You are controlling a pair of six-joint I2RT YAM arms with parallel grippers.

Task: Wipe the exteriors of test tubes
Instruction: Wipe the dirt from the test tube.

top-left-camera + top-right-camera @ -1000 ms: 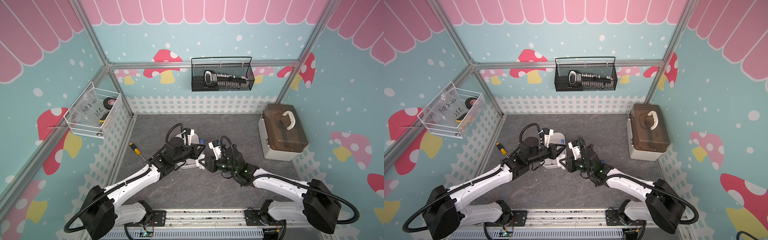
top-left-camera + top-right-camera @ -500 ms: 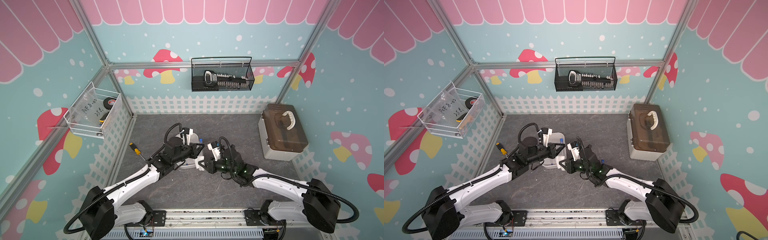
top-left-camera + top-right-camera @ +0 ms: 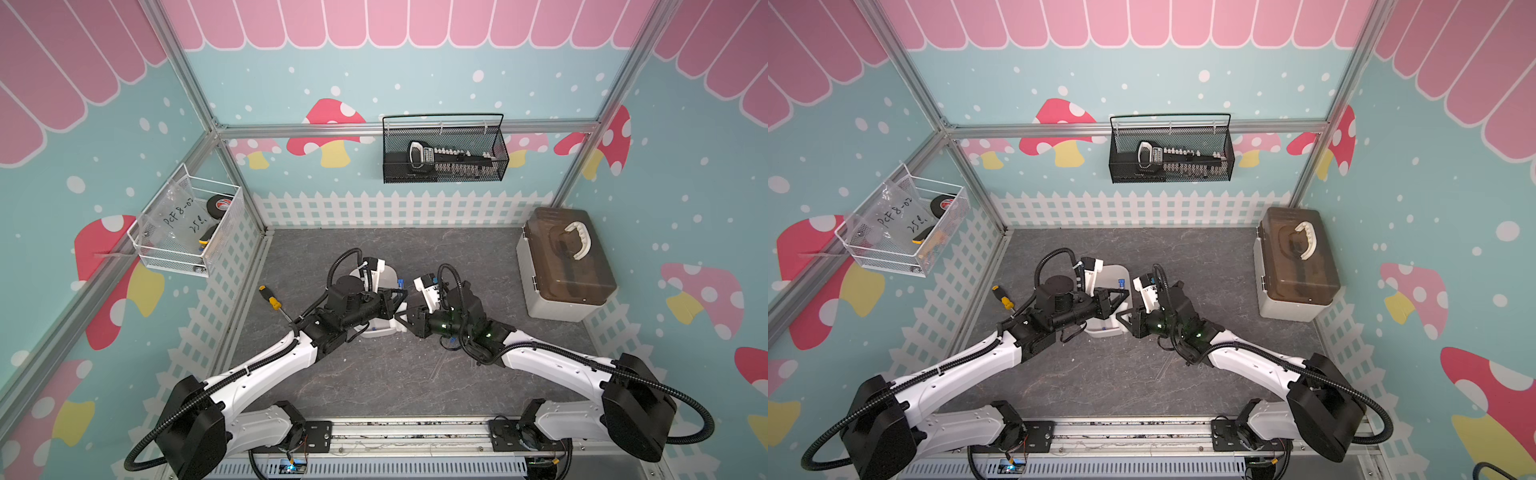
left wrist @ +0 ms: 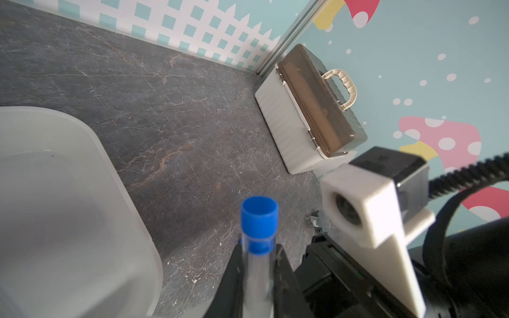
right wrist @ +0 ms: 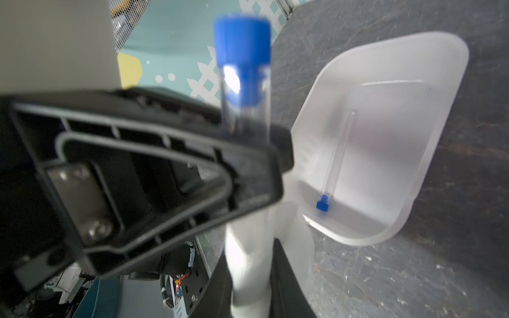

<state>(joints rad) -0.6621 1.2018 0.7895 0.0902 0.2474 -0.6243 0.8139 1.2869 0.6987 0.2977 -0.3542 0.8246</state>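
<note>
My left gripper (image 4: 257, 256) is shut on a clear test tube with a blue cap (image 4: 259, 220), held above the table beside the white tray (image 4: 132, 220). In both top views the cap (image 3: 400, 284) (image 3: 1121, 282) shows at the tip of the left gripper (image 3: 400, 297). My right gripper (image 5: 249, 247) is shut on a white cloth (image 5: 248, 275), right next to the left gripper. The cloth rises toward the held tube (image 5: 242, 82), whose lower part is hidden. A second test tube (image 5: 338, 159) lies in the tray (image 5: 440, 137).
A yellow-and-black screwdriver (image 3: 272, 301) lies left of the arms. A brown-lidded box (image 3: 565, 270) stands at the right wall. A black mesh basket (image 3: 444, 153) hangs on the back wall, a white wire basket (image 3: 187, 228) on the left wall. A faint clear tube (image 3: 438, 368) lies below the right arm.
The right gripper with the cloth has shifted slightly left toward the held tube. The left arm and its tube have hardly moved.
</note>
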